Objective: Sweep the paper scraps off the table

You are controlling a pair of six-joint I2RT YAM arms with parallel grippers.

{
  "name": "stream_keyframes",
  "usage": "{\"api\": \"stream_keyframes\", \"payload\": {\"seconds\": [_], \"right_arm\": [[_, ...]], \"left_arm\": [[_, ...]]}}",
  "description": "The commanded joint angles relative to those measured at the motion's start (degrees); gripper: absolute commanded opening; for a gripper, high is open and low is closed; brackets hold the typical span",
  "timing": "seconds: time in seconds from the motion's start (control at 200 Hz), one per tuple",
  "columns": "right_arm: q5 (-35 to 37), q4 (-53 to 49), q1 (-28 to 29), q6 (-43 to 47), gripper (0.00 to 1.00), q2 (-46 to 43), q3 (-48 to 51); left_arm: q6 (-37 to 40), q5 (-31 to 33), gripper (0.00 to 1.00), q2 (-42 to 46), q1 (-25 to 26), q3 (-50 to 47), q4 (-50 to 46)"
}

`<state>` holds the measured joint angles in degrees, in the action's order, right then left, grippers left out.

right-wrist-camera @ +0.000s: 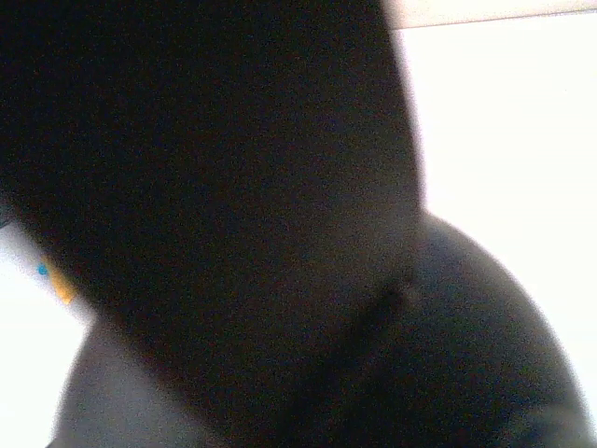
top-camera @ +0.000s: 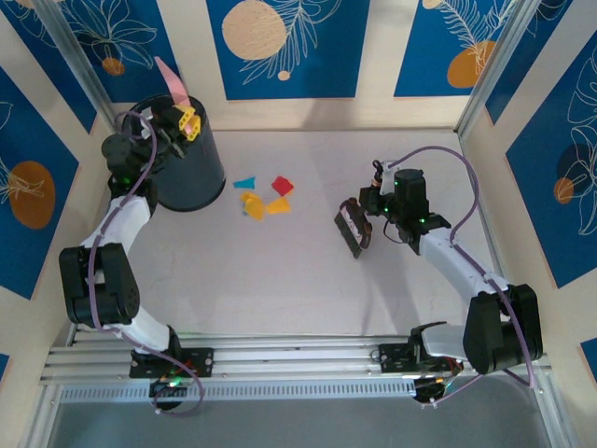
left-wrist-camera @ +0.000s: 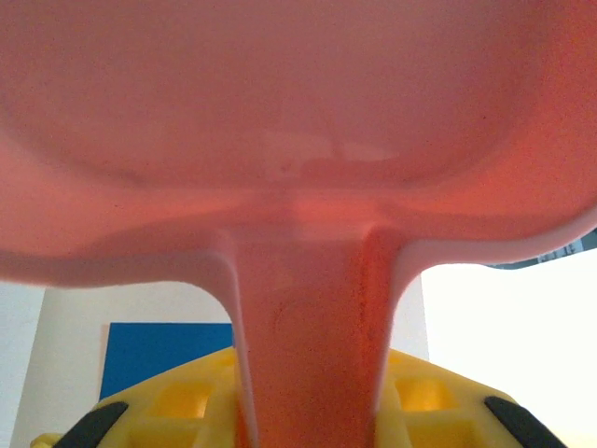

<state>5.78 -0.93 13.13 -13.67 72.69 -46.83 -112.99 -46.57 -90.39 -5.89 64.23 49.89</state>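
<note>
Top: paper scraps lie on table, between black bin and brush; left gripper clamps pink dustpan over bin; right gripper clamps brush. Left wrist: yellow fingers pinch dustpan handle. Right wrist: brush, dark blur.

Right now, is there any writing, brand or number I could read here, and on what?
None to read. The walls carry only leaf and circle pictures; the black bin, pink dustpan, brush and paper scraps show no lettering.
</note>
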Motion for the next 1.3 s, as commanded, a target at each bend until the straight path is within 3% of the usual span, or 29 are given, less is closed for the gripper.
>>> {"api": "stream_keyframes", "payload": {"seconds": [0.0,0.15,0.41,0.6,0.71,0.975,1.295], "right_arm": [[-0.39,0.71,0.32,-0.94,0.00,-0.04,-1.72],[-1.23,1.22,0.32,-2.45,0.00,-0.44,-1.68],[-4.42,2.83,-0.07,-6.03,0.00,-0.27,-2.01],[-7.41,3.47,-0.03,-9.54,0.00,0.65,-3.16],[-9.95,4.86,0.17,-12.23,0.00,1.74,-3.95],[-15.99,10.70,2.16,-20.35,0.00,7.57,-8.27],[-14.83,10.72,8.09,-29.68,0.00,21.92,-22.33]], "left_arm": [[9.20,-3.09,0.00,2.91,-0.57,3.76,-4.50],[25.64,-5.80,0.00,5.45,-0.54,7.21,-22.28],[54.67,-4.19,0.00,9.03,0.65,13.74,-53.81],[77.87,2.94,0.00,9.86,4.10,20.95,-77.52],[88.87,11.40,0.00,10.38,7.46,24.10,-88.11],[98.94,24.23,0.00,11.90,12.68,23.66,-95.68],[105.32,31.58,0.00,17.80,18.22,16.65,-95.60]]}}
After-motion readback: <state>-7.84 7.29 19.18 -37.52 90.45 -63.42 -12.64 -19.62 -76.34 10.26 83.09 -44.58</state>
